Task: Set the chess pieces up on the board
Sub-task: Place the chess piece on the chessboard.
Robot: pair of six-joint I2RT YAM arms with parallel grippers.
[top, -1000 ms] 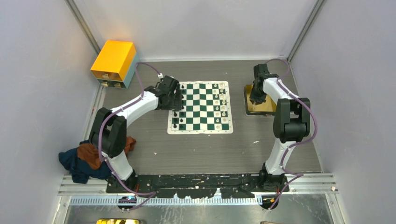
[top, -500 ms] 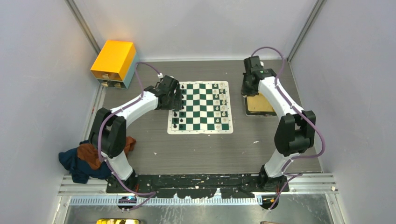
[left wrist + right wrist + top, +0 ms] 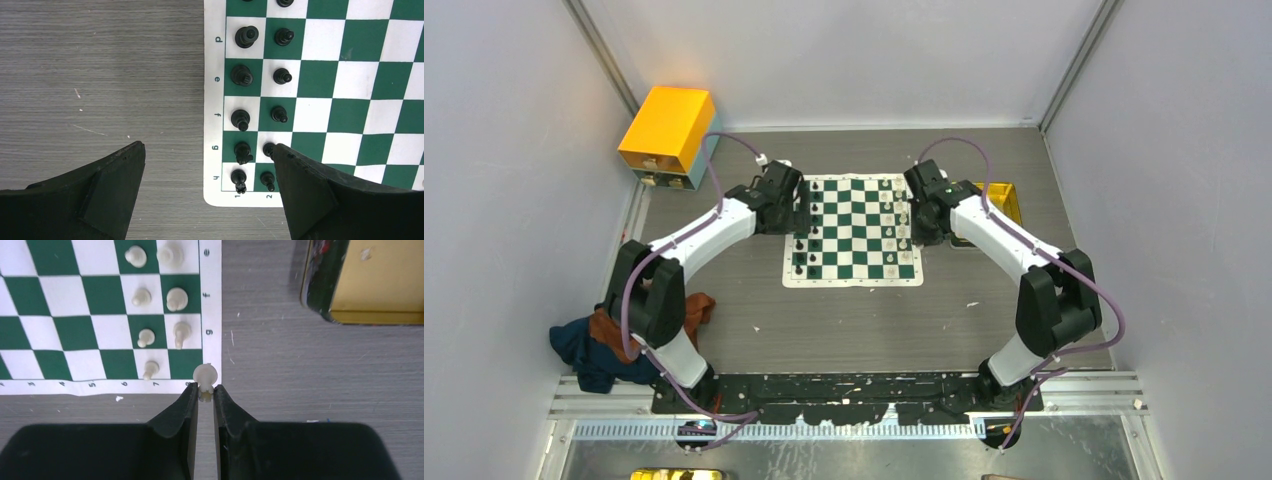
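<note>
Surface: grey wood-grain tabletop point(image 3: 864, 320) w/ plain white walls round it, per the top cam.
Board: green n white checked board point(image 3: 849, 240) w/ cream border, lying flat mid-table between the two arms.
Top cam only: orange-yellow box point(image 3: 669, 130) in the far left corner, plus a bundle of cloths point(image 3: 604, 340) (dark blue + rust) by the left arm's base. Both are well apart from the board.
Tray: yellow tray point(image 3: 380, 285) w/ a dark rim, just off the board's right side. In the top cam it's partly behind the right arm, and the right wrist cam shows it much closer.
Left wrist cam only: black pieces point(image 3: 241, 76) close up, in 2 files along the board's left edge.
Black count: 10 whole + 2 cut off by the frame's top edge = 12. One of them is half behind a finger.
Right wrist cam only: white pieces point(image 3: 176, 299) in 2 files along the right edge.
White count: 7 standing on squares, +1 in the pincer.
Writing: left wrist cam reads d e f g h down the border and 1, 2 at the corner. Right wrist cam reads f, g on the side and 3–7 along the bottom. Print on the tray rim is too blurry to read.
Left gripper point(image 3: 207, 147): jaws spread wide, holding nothing, over the board's corner by the black pieces.
Right gripper point(image 3: 205, 390): pinched onto one round-topped cream-white piece point(image 3: 205, 374), over the cream border at the board's corner. It's held up clear of the mat.
</note>
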